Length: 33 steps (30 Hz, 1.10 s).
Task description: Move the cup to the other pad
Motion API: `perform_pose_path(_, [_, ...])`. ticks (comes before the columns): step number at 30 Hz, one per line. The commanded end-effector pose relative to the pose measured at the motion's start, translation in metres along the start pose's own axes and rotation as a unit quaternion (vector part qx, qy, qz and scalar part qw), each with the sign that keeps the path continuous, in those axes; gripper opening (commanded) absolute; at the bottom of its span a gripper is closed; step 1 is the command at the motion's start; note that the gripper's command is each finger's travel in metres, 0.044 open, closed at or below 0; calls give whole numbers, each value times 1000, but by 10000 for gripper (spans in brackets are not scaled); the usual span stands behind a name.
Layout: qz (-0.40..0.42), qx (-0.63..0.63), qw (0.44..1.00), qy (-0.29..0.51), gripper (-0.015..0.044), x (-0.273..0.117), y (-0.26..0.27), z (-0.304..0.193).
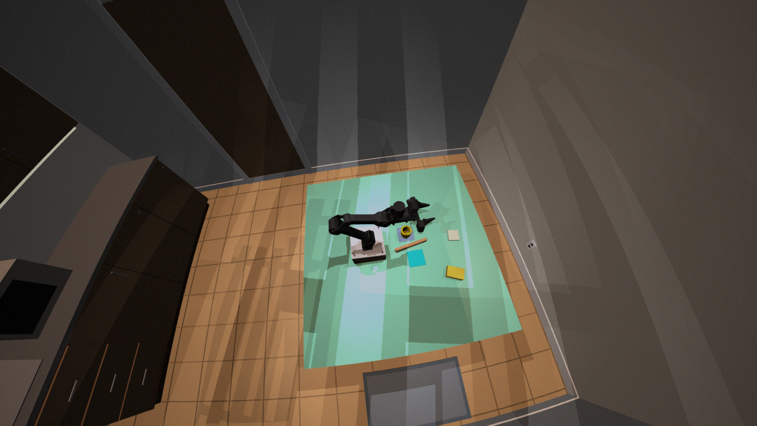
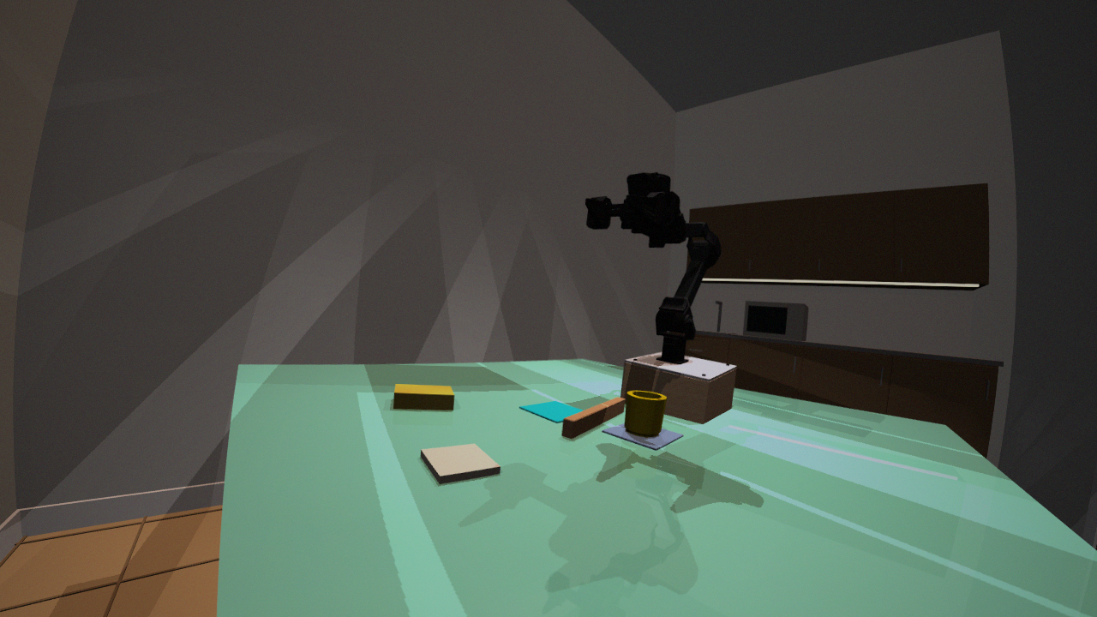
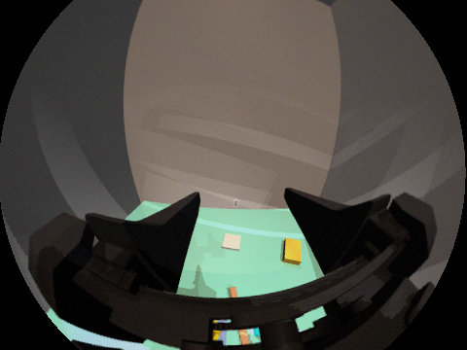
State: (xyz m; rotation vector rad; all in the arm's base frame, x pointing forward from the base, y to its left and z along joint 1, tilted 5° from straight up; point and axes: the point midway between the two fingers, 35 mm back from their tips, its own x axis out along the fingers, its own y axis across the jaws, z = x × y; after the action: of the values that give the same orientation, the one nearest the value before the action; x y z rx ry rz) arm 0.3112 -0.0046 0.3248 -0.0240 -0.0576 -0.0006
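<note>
The yellow cup (image 1: 406, 236) (image 2: 644, 414) stands upright on the lavender pad (image 1: 400, 238) (image 2: 657, 441), near the robot's base. Its opening shows from above, but I cannot make out marbles inside. The cyan pad (image 1: 416, 258) (image 2: 550, 411) lies flat on the other side of an orange-brown bar, with nothing on it. My gripper (image 1: 431, 212) (image 3: 243, 194) is wide open and empty. It is raised high above the table, pointing outward past the cup, with its fingers well clear of it.
The orange-brown bar (image 1: 410, 244) (image 2: 592, 418) (image 3: 233, 292) lies between the two pads as a low barrier. A beige square tile (image 1: 453, 235) (image 2: 460, 462) (image 3: 232, 241) and a yellow block (image 1: 455, 273) (image 2: 423, 397) (image 3: 292, 251) lie farther out from the base.
</note>
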Motion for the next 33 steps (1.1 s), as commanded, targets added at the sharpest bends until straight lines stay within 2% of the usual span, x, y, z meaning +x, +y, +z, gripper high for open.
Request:
perform_pose_path(1, [1,7,1000,8,374,2,1,-4])
perform_pose_path(3, [9,66,995,74,321,12,8,-32])
perform_pose_path(5, [4,152,972,176,269,21,20,-77])
perform_pose_path(9, [-56,290,883,365,167,13,43,-160])
perform_pose_path(12, [-145,358,785,484,167,-10,56,-213])
perform_pose_path(16, [-293,394,644,587,167,-54,65,-262])
perform_pose_path(17, [-321,395,619,599,167,-63,65,-268])
perform_pose_path(19, [-337,394,604,605,167,-68,66,-271])
perform_pose_path(33, [-337,394,604,605,167,-76,68,-278])
